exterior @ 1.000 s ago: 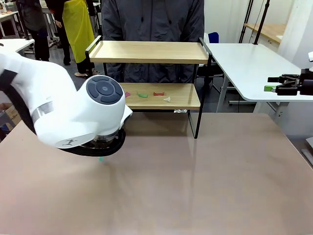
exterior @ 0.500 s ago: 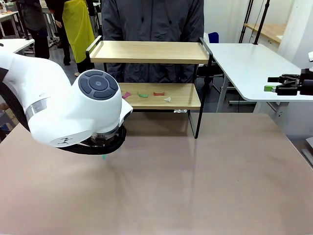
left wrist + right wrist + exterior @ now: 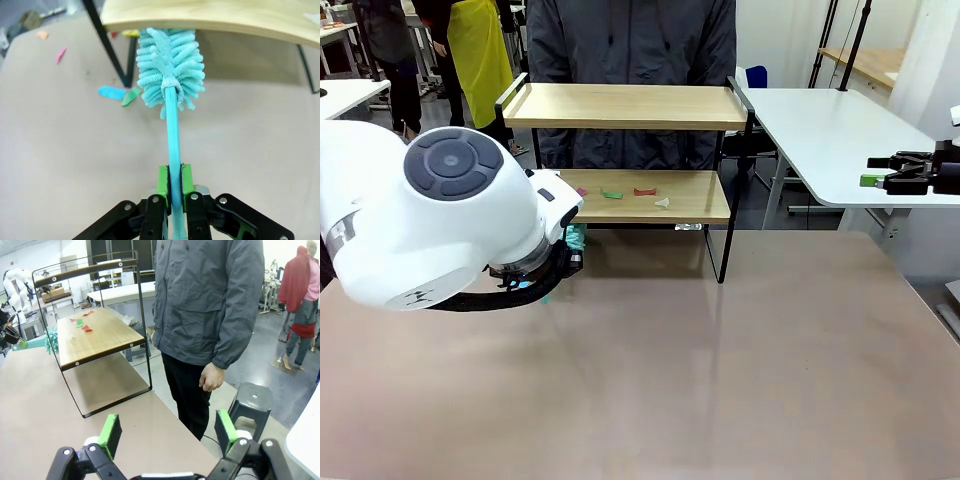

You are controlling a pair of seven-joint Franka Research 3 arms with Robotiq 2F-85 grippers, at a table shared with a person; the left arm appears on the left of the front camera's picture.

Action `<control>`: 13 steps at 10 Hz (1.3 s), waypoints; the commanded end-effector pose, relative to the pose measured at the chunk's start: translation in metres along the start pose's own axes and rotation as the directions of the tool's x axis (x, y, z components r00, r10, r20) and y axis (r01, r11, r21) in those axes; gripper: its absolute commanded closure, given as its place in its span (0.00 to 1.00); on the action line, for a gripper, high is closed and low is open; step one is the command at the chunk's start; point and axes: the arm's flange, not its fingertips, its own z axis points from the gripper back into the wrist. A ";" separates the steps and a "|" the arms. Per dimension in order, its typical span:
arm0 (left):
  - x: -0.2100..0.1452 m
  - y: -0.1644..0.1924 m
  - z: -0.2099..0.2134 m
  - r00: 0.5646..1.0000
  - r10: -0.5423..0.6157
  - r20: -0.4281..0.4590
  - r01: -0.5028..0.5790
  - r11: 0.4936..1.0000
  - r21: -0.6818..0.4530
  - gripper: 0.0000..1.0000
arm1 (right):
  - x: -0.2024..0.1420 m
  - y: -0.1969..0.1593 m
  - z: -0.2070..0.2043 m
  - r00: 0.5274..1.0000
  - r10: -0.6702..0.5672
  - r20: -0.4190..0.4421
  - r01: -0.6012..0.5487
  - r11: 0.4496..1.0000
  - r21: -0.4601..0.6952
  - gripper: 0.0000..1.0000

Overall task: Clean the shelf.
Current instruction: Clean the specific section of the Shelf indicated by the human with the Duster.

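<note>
At the left, a turquoise duster (image 3: 169, 65) is pinched by its handle in the left gripper (image 3: 174, 182), and its fluffy head is held at the front edge of the lower board. The shelf (image 3: 620, 105) is placed in the middle, at the far side of the table (image 3: 740, 380), with coloured paper scraps (image 3: 625, 192) on its lower board. At the right, the right gripper (image 3: 872, 171) is spread and nothing is held in it.

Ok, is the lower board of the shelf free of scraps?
No, several small coloured scraps lie on the lower board of the shelf.
</note>
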 end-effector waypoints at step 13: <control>0.018 0.161 0.159 0.646 -0.743 -0.178 0.567 0.622 -0.540 0.87 | 0.008 0.004 -0.002 1.000 -0.013 -0.013 0.012 1.000 -0.016 0.00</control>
